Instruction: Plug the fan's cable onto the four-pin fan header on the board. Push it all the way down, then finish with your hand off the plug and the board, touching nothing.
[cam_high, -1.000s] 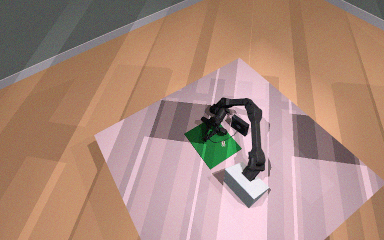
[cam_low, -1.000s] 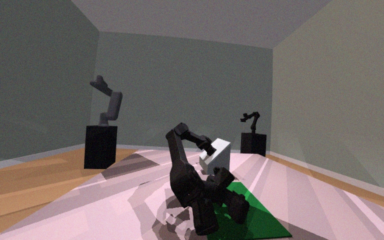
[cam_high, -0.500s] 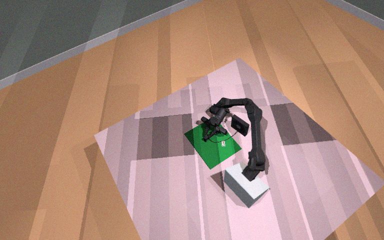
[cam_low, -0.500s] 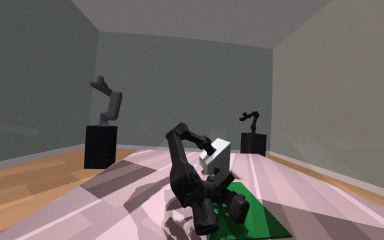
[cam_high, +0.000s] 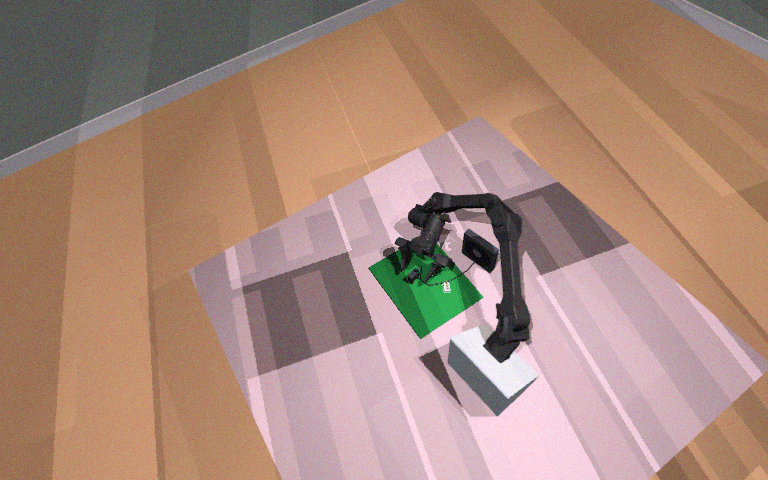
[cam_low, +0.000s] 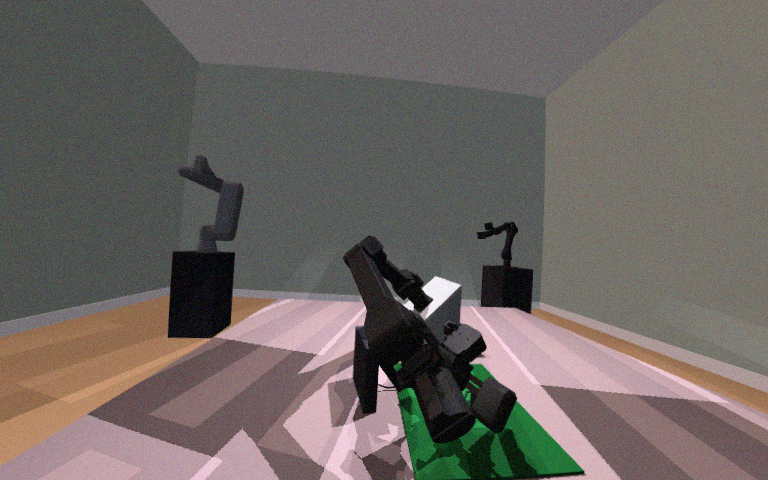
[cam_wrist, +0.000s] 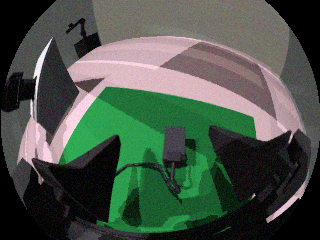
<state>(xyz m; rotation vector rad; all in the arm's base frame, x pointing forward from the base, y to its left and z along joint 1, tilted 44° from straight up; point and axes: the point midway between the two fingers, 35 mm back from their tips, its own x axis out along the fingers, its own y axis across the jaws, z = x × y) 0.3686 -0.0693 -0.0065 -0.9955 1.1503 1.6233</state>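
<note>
The green board (cam_high: 436, 308) (cam_low: 526, 452) (cam_wrist: 134, 114) lies flat on the pale mat. The small dark plug (cam_high: 412, 276) (cam_wrist: 175, 143) rests on the board, its thin cable trailing back off it. My gripper (cam_high: 420, 270) (cam_wrist: 166, 135) is open just above the board, one finger on each side of the plug with a gap to both. A small white part (cam_high: 446, 287) sits on the board to the right of the plug; I cannot tell whether it is the header. The black fan (cam_high: 480, 251) (cam_low: 365, 367) stands upright beside the board.
The arm's white base block (cam_high: 492, 367) (cam_low: 447, 297) stands just off the board's near corner. Two other arms on black pedestals (cam_low: 201, 291) (cam_low: 506, 285) stand far back by the walls. Wooden floor surrounds the mat (cam_high: 339, 396).
</note>
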